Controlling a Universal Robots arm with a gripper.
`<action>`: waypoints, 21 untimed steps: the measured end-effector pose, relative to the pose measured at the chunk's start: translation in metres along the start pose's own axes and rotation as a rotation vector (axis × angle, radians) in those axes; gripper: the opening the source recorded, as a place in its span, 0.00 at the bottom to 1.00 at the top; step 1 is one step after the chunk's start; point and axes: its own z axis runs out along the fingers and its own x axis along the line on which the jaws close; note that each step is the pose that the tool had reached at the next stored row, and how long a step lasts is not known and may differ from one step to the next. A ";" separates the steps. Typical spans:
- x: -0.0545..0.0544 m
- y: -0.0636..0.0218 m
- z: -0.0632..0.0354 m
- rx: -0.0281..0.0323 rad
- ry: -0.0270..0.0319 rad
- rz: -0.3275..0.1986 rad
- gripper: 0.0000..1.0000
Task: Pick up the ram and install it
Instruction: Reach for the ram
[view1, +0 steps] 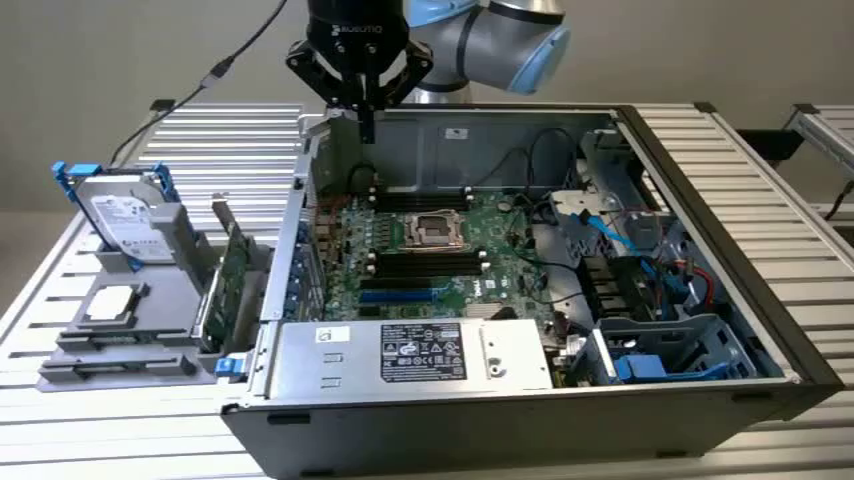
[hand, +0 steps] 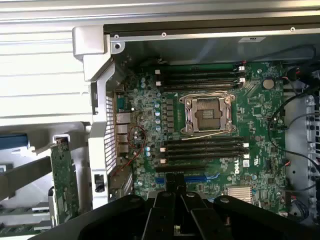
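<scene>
My gripper (view1: 364, 128) hangs shut with nothing between its fingers, above the back corner of the open computer case (view1: 747, 300) on the exterior view's left. In the wrist view the closed fingertips (hand: 175, 179) point down at the green motherboard (hand: 145, 125). Its black memory slots (hand: 205, 147) lie on both sides of the processor socket (hand: 207, 114). Green boards (view1: 236, 280) stand on edge in the grey stand (view1: 120, 350) outside the case; one shows in the wrist view (hand: 62, 185). Which of them is the ram I cannot tell.
A hard drive (view1: 127, 215) with blue rails stands at the back of the stand, and a processor (view1: 110, 303) lies flat on it. The power supply (view1: 414, 352) fills the case's near side. Cables and a drive cage (view1: 667, 350) crowd the right. The case sits on a slatted metal table (view1: 214, 140).
</scene>
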 end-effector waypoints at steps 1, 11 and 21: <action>0.000 0.0000 0.0000 0.0000 0.0000 0.000 0.11; 0.004 -0.0003 0.0001 0.0007 0.0060 0.000 0.11; 0.045 -0.0071 0.0054 0.0024 0.0298 0.001 0.11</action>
